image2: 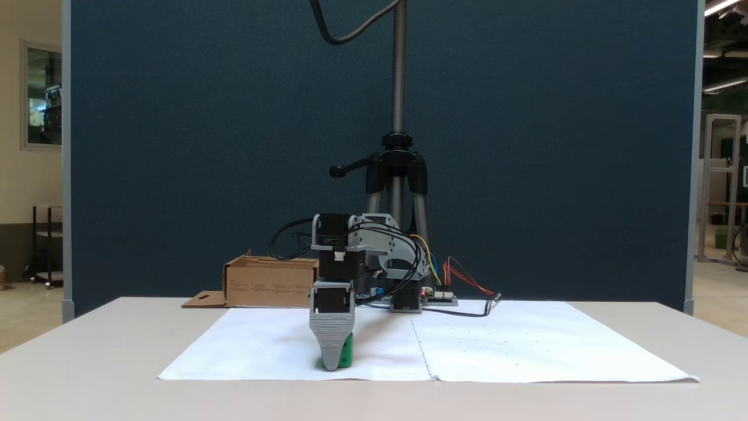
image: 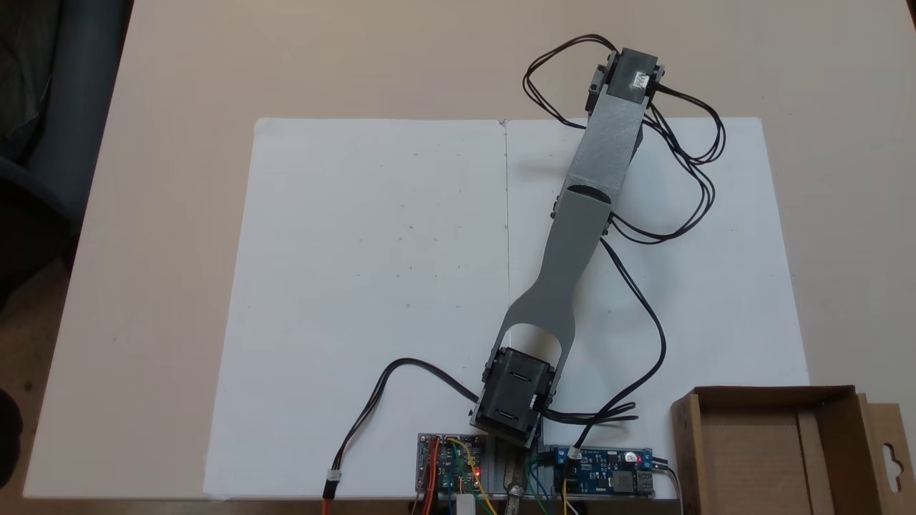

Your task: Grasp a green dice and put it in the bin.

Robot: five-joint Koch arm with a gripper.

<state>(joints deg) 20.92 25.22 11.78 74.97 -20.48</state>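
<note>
In a fixed view my gripper (image2: 332,358) points straight down and its tip touches the white paper near the paper's front edge. Its grey ribbed jaw faces the camera and hides the other jaw. The green dice (image2: 347,352) peeks out right beside and behind that tip, resting on the paper; whether the jaws hold it is unclear. Seen from above, the arm (image: 572,265) stretches toward the far right of the paper, and the wrist motor (image: 630,71) covers gripper and dice. The cardboard bin (image: 751,458) (image2: 269,287) sits beside the arm's base, its hang-tab flap (image: 891,458) to one side.
Two white paper sheets (image: 379,286) cover the tabletop. Circuit boards (image: 451,465) (image: 608,476) with wires lie at the arm's base. Black cables (image: 687,172) loop beside the arm. A tripod (image2: 397,175) stands behind the base before a blue partition.
</note>
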